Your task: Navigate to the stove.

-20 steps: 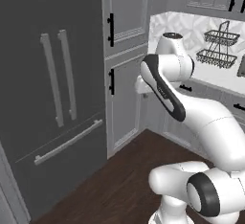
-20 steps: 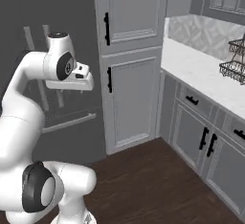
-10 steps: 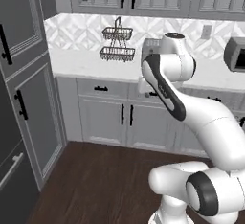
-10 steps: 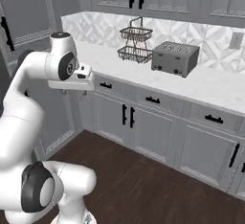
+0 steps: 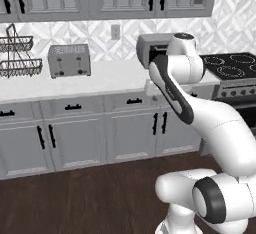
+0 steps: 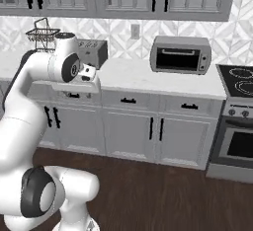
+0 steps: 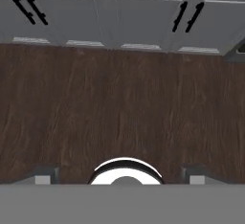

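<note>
Currently the stove is sitting at the far right end of the counter run, its black glass cooktop with white burner rings showing at the right edge of both base views, and its steel front with knobs and the oven window showing below in the right base view. The toaster oven is standing on the counter just beside the stove's left edge, and a toaster is resting further along toward the left end, near a wire basket stand at the left edge of the left base view. The arm is folded up over the base, and the gripper is pointing down at the dark wood floor in front of the lower cabinet doors; its finger tips are standing well apart at the bottom of the hand view, spread and holding nothing.

The base is judged to be only partway there, since the stove is off to the right rather than centred. Doing this step well likely means bringing the cooktop to the middle of both base views, stopping square to the steel front, and keeping the tucked arm away from the counter edge.
</note>
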Controlling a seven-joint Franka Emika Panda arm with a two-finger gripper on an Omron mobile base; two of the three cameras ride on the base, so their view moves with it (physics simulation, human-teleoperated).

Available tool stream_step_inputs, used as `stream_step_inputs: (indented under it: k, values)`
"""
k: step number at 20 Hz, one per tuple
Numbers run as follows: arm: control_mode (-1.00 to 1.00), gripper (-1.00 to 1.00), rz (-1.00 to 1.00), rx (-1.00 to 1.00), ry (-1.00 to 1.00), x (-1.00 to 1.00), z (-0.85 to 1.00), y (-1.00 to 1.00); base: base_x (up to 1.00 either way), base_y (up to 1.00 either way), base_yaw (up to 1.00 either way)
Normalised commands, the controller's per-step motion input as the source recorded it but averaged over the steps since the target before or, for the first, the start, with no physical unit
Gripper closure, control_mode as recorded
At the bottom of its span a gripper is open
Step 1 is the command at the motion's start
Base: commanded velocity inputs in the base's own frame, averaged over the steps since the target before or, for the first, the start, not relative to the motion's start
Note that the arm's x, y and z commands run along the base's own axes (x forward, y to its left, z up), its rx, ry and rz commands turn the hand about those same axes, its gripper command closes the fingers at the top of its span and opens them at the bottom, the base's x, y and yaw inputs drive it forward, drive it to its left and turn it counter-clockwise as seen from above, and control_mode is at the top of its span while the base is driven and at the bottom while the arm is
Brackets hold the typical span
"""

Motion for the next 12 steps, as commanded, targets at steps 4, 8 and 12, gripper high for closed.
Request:
stream_step_inputs:
  k: [4,8,12]
  values:
    - [1.0,-1.0,0.0,0.0,0.0,0.0,0.0,0.0,0.06,-0.89,-0.63]
    - [1.0,-1.0,0.0,0.0,0.0,0.0,0.0,0.0,0.2,-0.94,-0.58]
    - [1.0,-1.0,0.0,0.0,0.0,0.0,0.0,0.0,1.0,-1.0,-0.07]
